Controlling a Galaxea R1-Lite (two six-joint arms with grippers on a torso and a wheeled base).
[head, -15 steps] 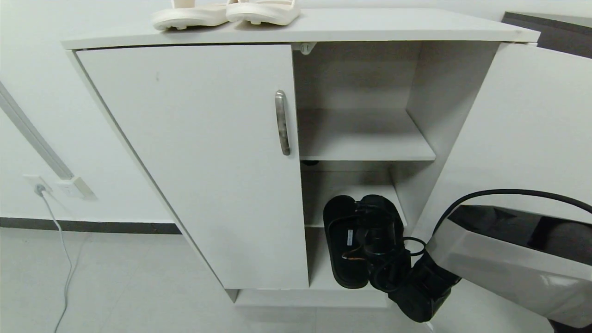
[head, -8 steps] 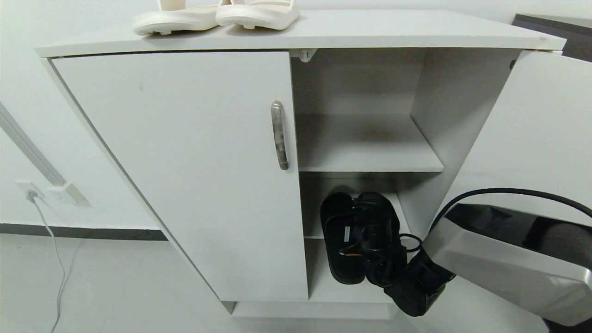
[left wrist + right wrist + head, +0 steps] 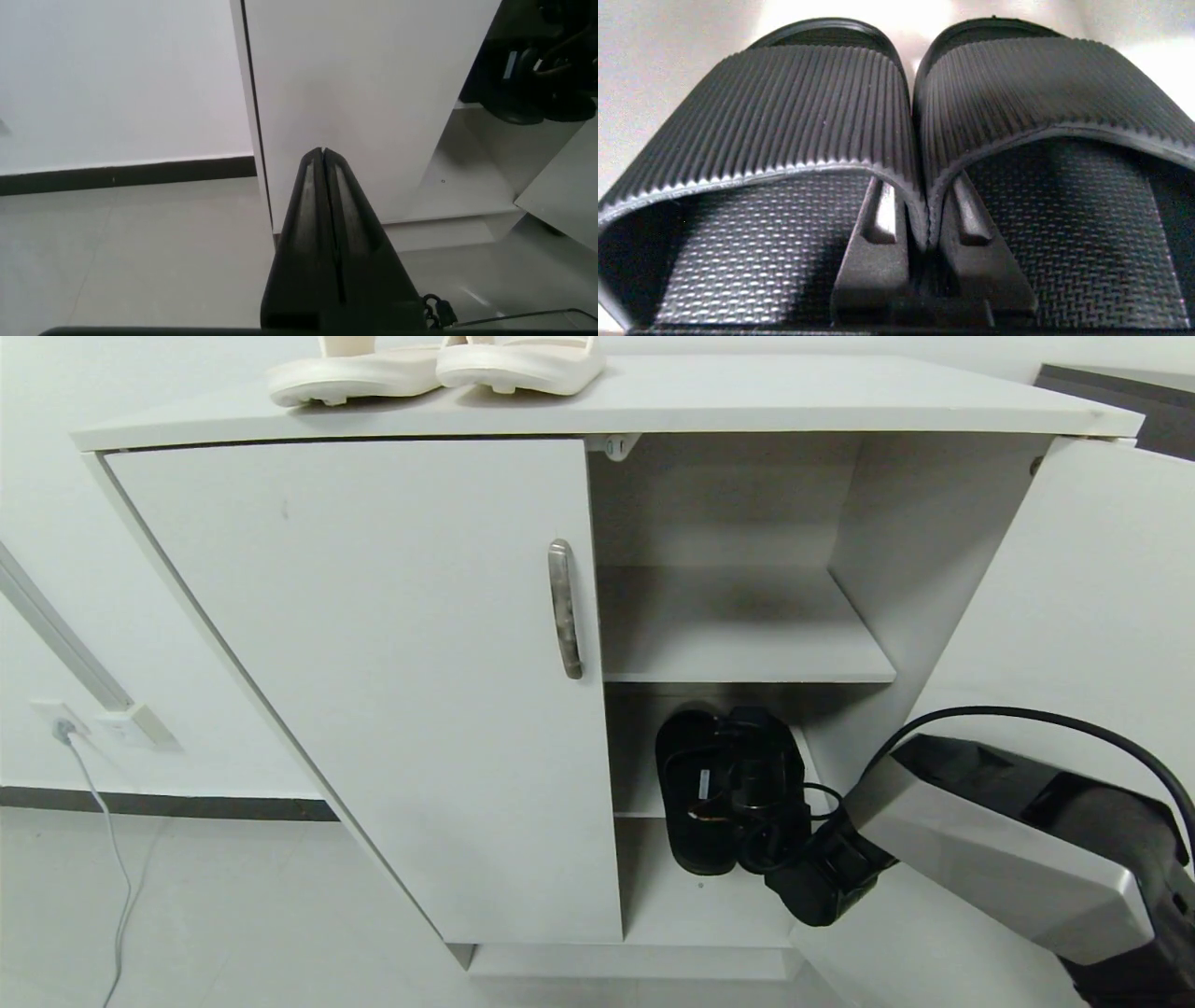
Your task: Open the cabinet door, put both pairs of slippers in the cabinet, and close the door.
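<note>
L claw (image 3: 322, 159) closed, empty, near left door (image 3: 373, 663). Cream slippers (image 3: 434, 369) sit on cabinet top (image 3: 794, 397). Black pair (image 3: 714, 793), pinched together in R claw (image 3: 920, 222), is inside lower bay: slide deeper, set soles flat, let go w/o dragging

2 cream slippers (image 3: 392, 378), far ends beyond head view's upper edge.

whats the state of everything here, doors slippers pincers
left door, closed
right door, swung open
black slippers, clamped together as a pair, in the opening under the upper shelf
cream slippers, loose on the cabinet top
right pincer, shut on the black slippers
left pincer, shut, empty
wall plug, plugged in
</note>
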